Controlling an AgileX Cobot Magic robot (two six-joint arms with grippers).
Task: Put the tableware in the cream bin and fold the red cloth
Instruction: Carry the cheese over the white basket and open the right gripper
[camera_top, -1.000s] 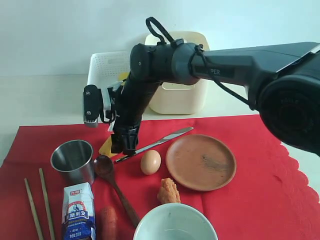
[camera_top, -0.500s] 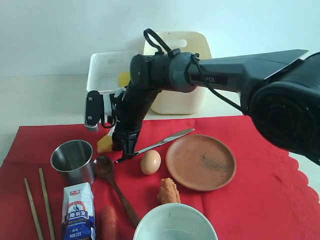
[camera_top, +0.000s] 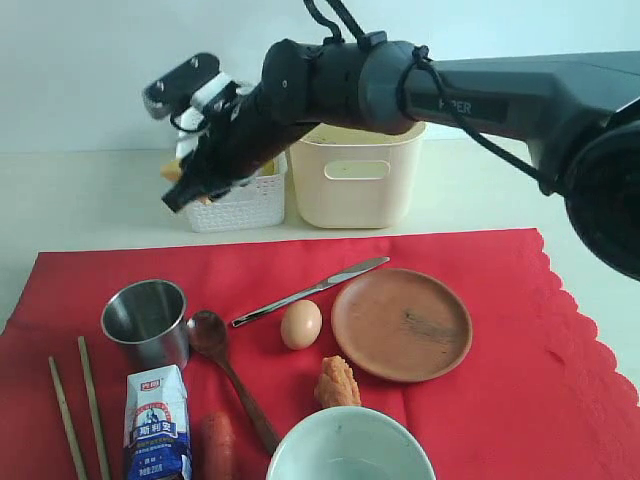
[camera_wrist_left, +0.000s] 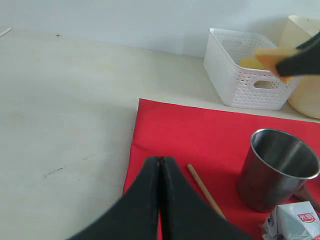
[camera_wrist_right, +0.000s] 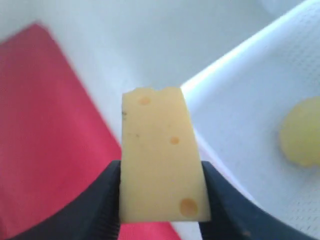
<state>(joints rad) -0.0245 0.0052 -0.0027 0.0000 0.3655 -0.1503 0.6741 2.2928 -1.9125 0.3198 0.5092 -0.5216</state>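
Note:
My right gripper (camera_top: 178, 183) is shut on a yellow cheese wedge (camera_wrist_right: 157, 155), held in the air over the near left rim of the white lattice basket (camera_top: 240, 200). On the red cloth (camera_top: 500, 380) lie the steel cup (camera_top: 147, 320), two chopsticks (camera_top: 80, 410), dark spoon (camera_top: 225, 365), knife (camera_top: 310, 290), brown plate (camera_top: 401, 323) and pale bowl (camera_top: 350, 445). The cream bin (camera_top: 355, 175) stands behind the cloth, beside the basket. My left gripper (camera_wrist_left: 160, 162) is shut and empty, held well above the table in front of the cloth.
An egg (camera_top: 301, 324), an orange food lump (camera_top: 337, 383), a carrot (camera_top: 217, 445) and a blue-and-white milk carton (camera_top: 157, 420) sit among the tableware. A lemon (camera_wrist_right: 300, 132) lies inside the basket. Bare pale table stretches left of the cloth.
The right gripper has lifted the cheese wedge off the cloth near the spoon and carried it up and back to the white basket's left side.

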